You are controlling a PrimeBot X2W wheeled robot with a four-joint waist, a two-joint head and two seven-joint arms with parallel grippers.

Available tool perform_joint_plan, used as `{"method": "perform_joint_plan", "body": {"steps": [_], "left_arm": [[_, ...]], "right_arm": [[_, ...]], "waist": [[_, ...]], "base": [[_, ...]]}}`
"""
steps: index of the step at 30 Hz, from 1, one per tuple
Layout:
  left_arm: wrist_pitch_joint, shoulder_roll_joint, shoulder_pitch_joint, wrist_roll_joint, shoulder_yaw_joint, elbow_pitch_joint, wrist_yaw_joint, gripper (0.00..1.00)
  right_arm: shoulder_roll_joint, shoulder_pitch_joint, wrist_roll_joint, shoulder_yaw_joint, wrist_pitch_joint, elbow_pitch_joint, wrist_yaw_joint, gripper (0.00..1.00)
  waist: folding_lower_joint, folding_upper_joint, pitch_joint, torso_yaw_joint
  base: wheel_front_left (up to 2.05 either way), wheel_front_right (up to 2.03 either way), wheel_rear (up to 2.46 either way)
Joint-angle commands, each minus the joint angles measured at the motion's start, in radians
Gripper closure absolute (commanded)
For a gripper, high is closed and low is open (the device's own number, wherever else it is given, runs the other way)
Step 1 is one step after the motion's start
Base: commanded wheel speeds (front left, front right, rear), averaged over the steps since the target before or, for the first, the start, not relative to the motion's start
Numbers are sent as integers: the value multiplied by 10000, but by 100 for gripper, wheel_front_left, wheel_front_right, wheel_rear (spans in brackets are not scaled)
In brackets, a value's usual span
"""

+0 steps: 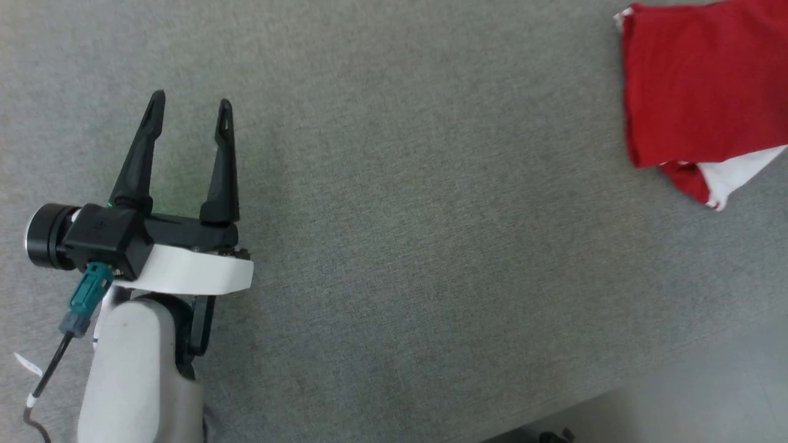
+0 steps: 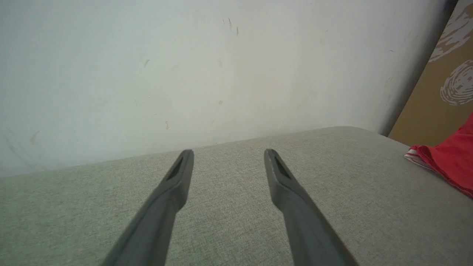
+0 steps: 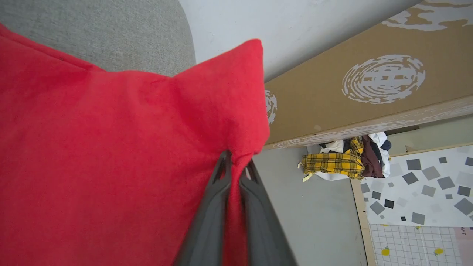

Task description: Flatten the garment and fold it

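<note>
My right gripper [image 3: 237,161] is pinched shut on a fold of the red shirt [image 3: 111,147], and the cloth rises to a peak just above the fingertips, so I judge I'm mid-step, either pulling the shirt flat or carrying one edge over for a fold. In the head view the shirt sits at the far right of the grey woven surface [image 1: 431,246], bunched, with a white sleeve [image 1: 735,172] poking out beneath the red. My left gripper [image 1: 191,101] hangs wide open and empty over bare fabric, well apart from the shirt. Next I'd want that free gripper across to take a second corner, so the cloth spreads evenly rather than dragging in a lump. A scuffed white wall [image 2: 184,66] backs the surface. A brown printed cardboard box [image 3: 369,96] leans beside it. On the floor [image 3: 317,221] lie a clothes pile [image 3: 343,162] with yellow plaid and a grey-squared mat [image 3: 417,184].
</note>
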Motion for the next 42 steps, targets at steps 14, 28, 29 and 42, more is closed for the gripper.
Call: {"method": "perform_joint_plan", "body": {"steps": [14,28,29,42], "left_arm": [[-133,17,-23,-137,-194,252,93,0],[-528,-502,960,-812,-319,1780,244,0],[-533,-531,1046,-856,-332,1875,251,0],[-542,-734,1869,-1184,-555,2347,234,0]], "right_arm": [[447,-355,-1528,-2274,-1718,1269,-23,0],[976,1716,587,-1916,-3982,347,-23,0],[995,1974,859,-1875,-4114,80,-23,0],[2533,6048,2771,-1488,-4126,-4788,-23,0]], "waist": [[-2,0,102,726],[-2,0,-2868,1952],[-2,0,-3075,2078],[-2,0,-4487,3311]], "base": [[0,0,0],[0,0,0],[0,0,0],[0,0,0]]}}
